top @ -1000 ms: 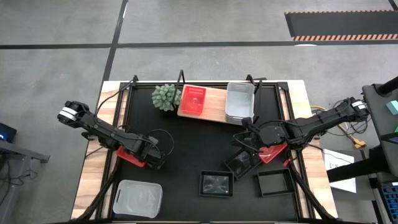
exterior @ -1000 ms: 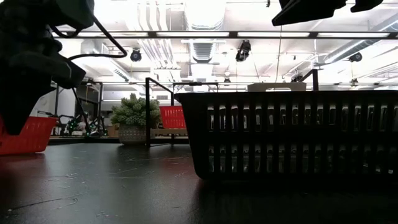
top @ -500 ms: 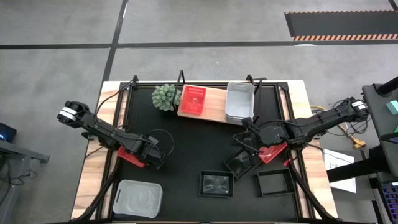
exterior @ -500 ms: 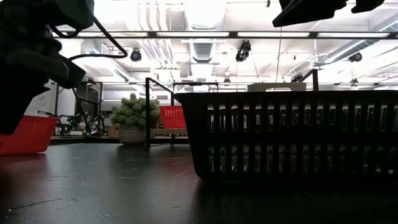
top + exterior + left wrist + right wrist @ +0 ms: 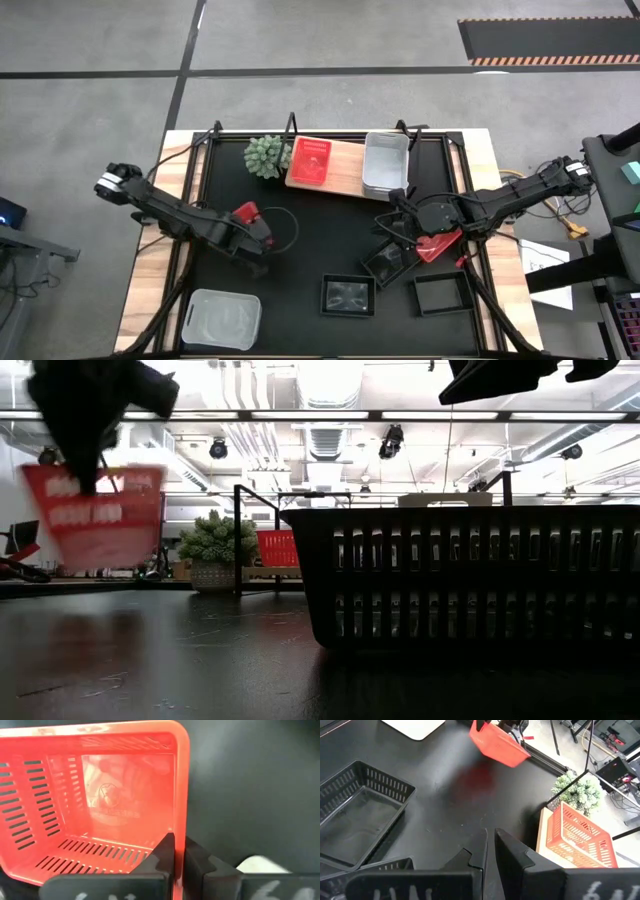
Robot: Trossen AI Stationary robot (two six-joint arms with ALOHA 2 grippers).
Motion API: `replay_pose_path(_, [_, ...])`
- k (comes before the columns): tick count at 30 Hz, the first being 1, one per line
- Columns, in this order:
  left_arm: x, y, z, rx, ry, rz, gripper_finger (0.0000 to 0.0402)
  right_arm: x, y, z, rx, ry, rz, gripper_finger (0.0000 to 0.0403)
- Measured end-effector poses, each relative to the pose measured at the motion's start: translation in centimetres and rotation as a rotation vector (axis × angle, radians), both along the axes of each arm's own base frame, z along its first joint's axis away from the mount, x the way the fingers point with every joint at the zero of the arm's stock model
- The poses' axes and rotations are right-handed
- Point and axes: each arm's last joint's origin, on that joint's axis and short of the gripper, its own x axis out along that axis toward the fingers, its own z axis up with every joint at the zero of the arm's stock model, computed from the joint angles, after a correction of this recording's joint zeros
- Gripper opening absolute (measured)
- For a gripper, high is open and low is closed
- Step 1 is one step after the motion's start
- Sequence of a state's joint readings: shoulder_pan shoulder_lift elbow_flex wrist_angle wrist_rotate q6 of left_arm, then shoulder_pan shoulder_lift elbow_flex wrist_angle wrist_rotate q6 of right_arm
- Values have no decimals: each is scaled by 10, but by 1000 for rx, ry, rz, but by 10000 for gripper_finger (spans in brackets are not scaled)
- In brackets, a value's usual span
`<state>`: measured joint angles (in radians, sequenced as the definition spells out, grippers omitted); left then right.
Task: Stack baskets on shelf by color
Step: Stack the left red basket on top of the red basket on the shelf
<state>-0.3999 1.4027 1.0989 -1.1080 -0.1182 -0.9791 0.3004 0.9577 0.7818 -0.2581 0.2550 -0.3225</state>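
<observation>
— Overhead, what is seen?
— A small red slotted plastic basket [image 5: 246,214] is held clamped in the left gripper [image 5: 262,232] above the black mat [image 5: 320,240]; the right gripper [image 5: 400,222], fingers closed on nothing, is near black baskets [image 5: 347,296].
— And low down?
— The red basket [image 5: 93,515] is seen lifted, a black basket [image 5: 470,575] nearest.
— The wrists?
— Fingers [image 5: 161,857] are pinched on its wall [image 5: 181,790].

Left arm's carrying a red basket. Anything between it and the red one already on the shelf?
Nothing visible sits on the direct line. The left gripper holds the red basket above the mat; the red basket on the shelf lies beyond bare mat. The green plant stands just beside that spot, at the shelf end, so it crowds the approach.
</observation>
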Motion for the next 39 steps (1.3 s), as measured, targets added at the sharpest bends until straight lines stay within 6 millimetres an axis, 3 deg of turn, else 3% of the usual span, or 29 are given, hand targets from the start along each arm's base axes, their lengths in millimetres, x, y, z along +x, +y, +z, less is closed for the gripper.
replay_pose_path(5, [32,-11,26,108,-97,-175,0,0,0,0,1,0,0,27])
replay_pose_path(12, [82,-30,46,236,-145,-497,0,0,0,0,0,1,0,27])
replay_pose_path(20, [103,-31,60,437,-125,-713,0,-1,0,-2,5,20,-7,27])
replay_pose_path(26, [106,-9,70,503,-120,-673,0,-1,0,-2,6,25,-8,27])
replay_pose_path(31, [110,13,74,552,-84,-747,0,-4,-1,-3,4,49,-12,27])
replay_pose_path(39, [119,80,81,621,2,-699,0,-13,-4,1,56,59,-46,27])
